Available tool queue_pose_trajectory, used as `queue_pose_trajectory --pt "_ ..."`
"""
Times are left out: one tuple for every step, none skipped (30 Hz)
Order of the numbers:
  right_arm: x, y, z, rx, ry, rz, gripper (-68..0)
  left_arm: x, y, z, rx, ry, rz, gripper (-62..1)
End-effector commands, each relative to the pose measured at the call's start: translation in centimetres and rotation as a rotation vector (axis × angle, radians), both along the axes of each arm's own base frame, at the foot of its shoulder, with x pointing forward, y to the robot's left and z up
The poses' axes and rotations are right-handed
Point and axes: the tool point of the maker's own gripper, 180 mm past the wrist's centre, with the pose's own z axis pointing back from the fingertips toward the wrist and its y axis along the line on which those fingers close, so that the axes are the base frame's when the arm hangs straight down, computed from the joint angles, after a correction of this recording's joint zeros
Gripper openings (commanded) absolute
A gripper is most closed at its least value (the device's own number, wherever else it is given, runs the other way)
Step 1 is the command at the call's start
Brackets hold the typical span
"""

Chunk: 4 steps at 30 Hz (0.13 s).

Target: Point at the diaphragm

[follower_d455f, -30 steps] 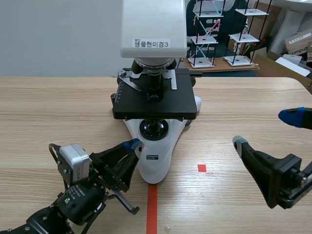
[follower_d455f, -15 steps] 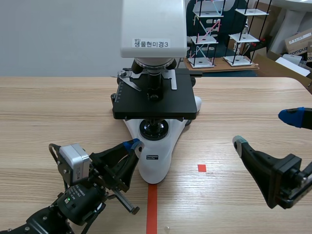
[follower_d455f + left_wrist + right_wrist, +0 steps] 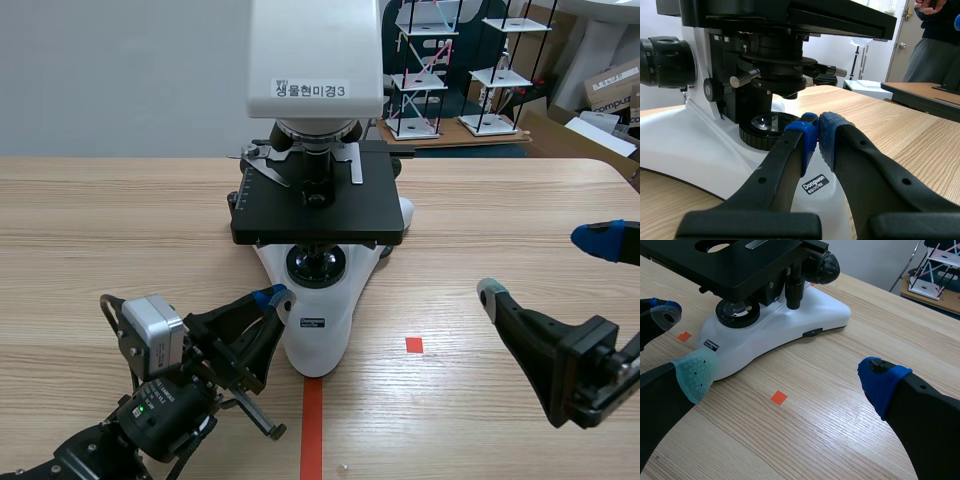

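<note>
Diaphragm [image 3: 777, 67]: black ringed unit with a small knurled lever, fixed under the black square stage [image 3: 790, 15] of the white and black microscope [image 3: 318, 205], directly above the round glass lamp lens [image 3: 765, 121] set in the white base.
Left gripper [image 3: 815, 131]: blue-padded fingers pressed together; tips low at the white base, just short of the lamp lens, below and in front of the diaphragm, apart from it.
Right gripper [image 3: 788, 379]: fingers spread wide, over the light wooden tabletop [image 3: 100, 230], well apart from the microscope.
</note>
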Motion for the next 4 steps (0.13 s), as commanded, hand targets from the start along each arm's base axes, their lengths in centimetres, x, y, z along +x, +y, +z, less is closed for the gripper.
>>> queue_pose_trajectory --pt "0.17 -0.15 0.56 0.006 -0.02 -0.004 -6.7 0.28 -0.01 0.74 -0.02 -0.025 0.007 -56.3" --pt "0.17 -0.15 0.56 0.006 -0.02 -0.004 -6.7 0.28 -0.01 0.73 -0.02 -0.025 0.007 -56.3" --pt "0.17 -0.15 0.56 0.006 -0.02 -0.004 -6.7 0.29 -0.02 0.71 -0.019 -0.024 0.007 -56.3" --pt "0.17 -0.15 0.56 0.006 -0.02 -0.004 -6.7 0.29 -0.02 0.7 -0.018 -0.024 0.007 -56.3"
